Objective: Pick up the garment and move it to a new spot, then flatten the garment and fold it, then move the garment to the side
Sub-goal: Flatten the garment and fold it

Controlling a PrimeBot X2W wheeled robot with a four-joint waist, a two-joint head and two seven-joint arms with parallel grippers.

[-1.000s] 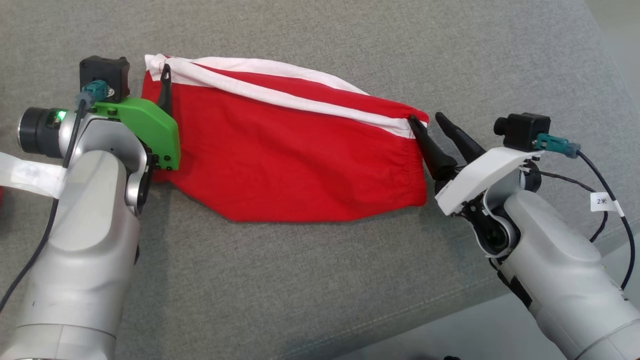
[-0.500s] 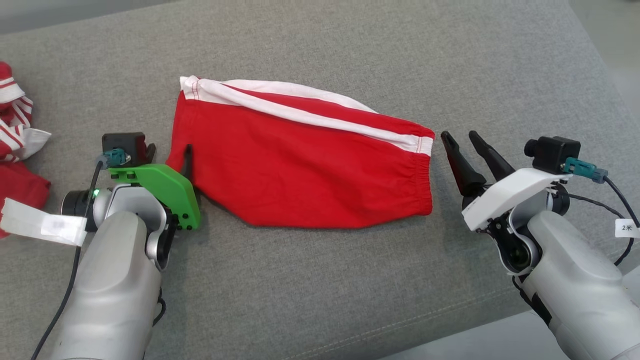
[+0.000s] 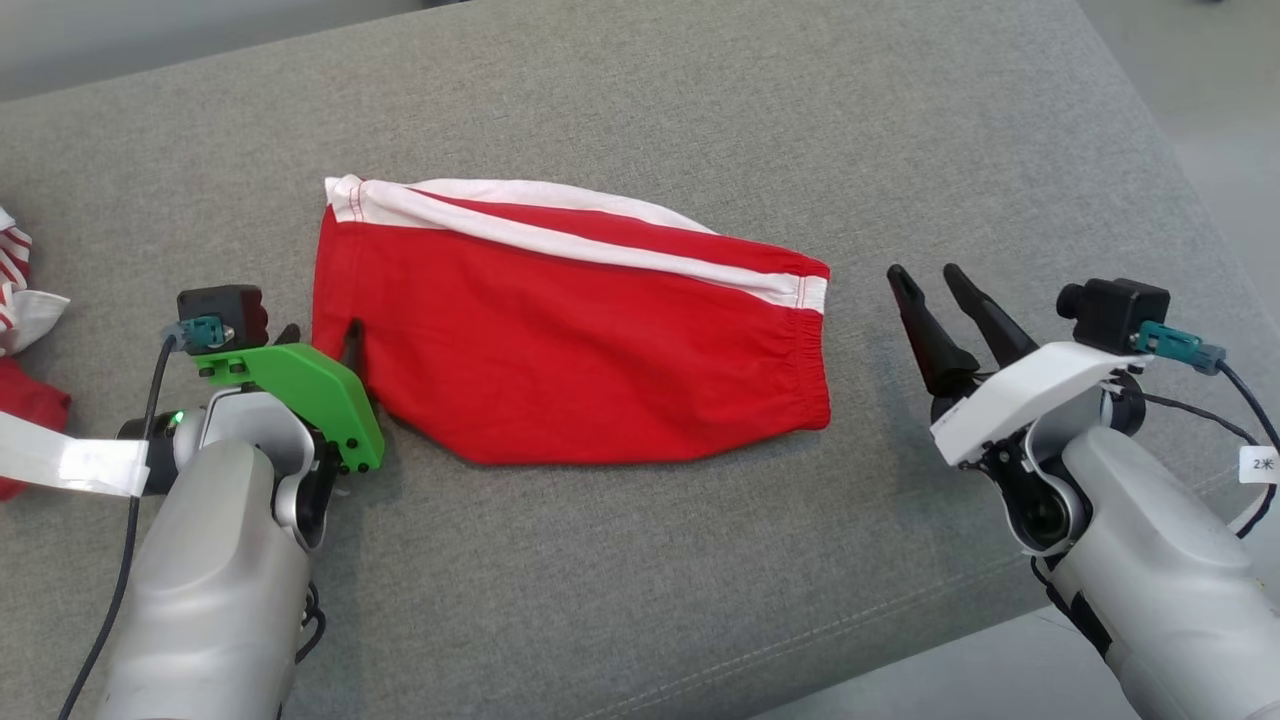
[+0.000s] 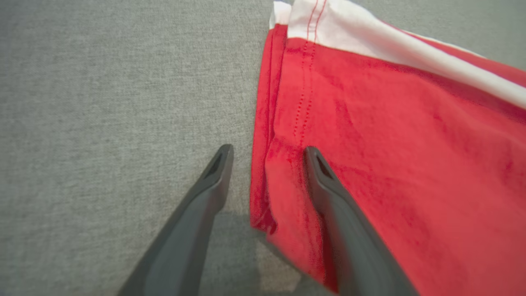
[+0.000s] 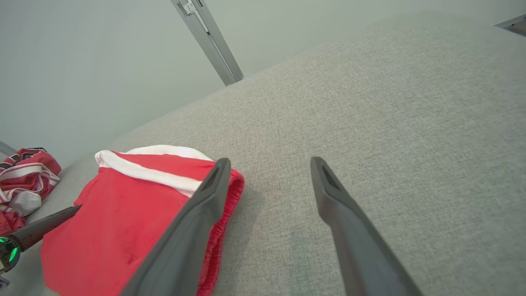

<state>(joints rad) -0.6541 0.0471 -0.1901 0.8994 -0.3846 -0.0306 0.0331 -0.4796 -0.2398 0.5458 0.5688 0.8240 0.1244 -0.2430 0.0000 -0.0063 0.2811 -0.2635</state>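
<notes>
The robot's left pincer [image 4: 269, 151] stands wide open astride the left hem of the red garment [image 3: 580, 340], one dark finger over the bare grey cushion [image 3: 640, 600], the other over the cloth, gripping nothing. The placing looks deliberate: with the edge between the fingers, closing would pinch the doubled hem, a likely start to carrying the piece aside. The right pincer [image 3: 922, 272] is equally wide and empty, poised just off the elastic waistband at the garment's right end, apart from the fabric, seemingly ready to take that end so the shape holds when lifted.

Between the two, the garment, a pair of red shorts with a white stripe along its far edge, lies flat in the middle of the cushion, apparently folded in half already. It rests loose on the upholstery rather than in any basket or bin. By that look, flattening and folding seem done and the move to the side remains.

Farther left, a heap of red-and-white striped clothes [image 3: 25, 305] sits well apart from the shorts. On so soft a surface, a shallow pinch may catch only the top layer
</notes>
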